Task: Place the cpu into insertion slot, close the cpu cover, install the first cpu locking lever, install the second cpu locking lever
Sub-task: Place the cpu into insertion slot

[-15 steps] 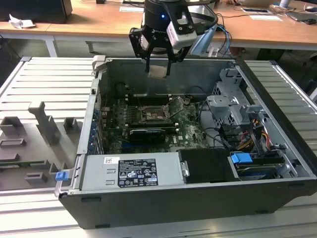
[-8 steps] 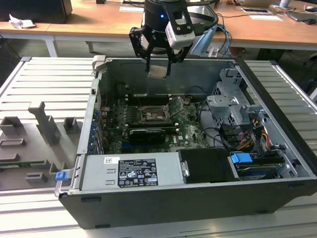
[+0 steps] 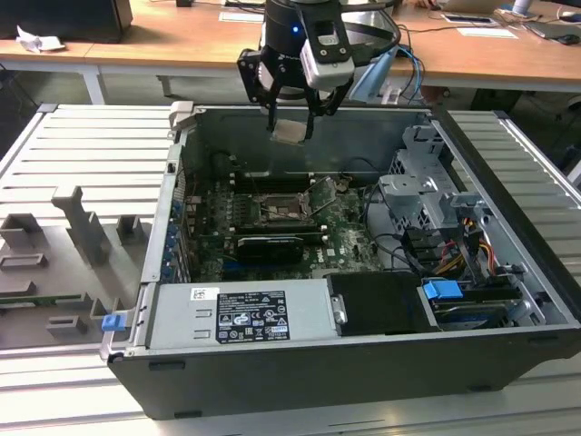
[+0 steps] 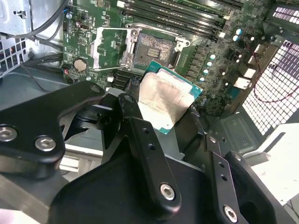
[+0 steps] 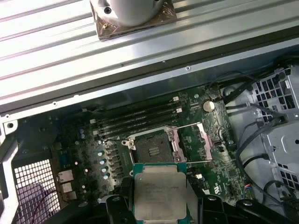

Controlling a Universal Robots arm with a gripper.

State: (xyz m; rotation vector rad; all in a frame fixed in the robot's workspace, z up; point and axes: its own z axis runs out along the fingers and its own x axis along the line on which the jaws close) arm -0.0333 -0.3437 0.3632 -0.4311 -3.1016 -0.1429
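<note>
Gripper (image 3: 290, 125) is clamping the cpu (image 4: 166, 100) by its edges, hanging well above the insertion slot (image 3: 281, 207). The cpu cover (image 3: 324, 194) is standing open beside that slot.

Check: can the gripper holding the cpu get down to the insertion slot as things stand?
Probably yes. The gripper holds the cpu above the open case. The cpu cover stands swung open beside the insertion slot, and nothing lies over it.
</note>
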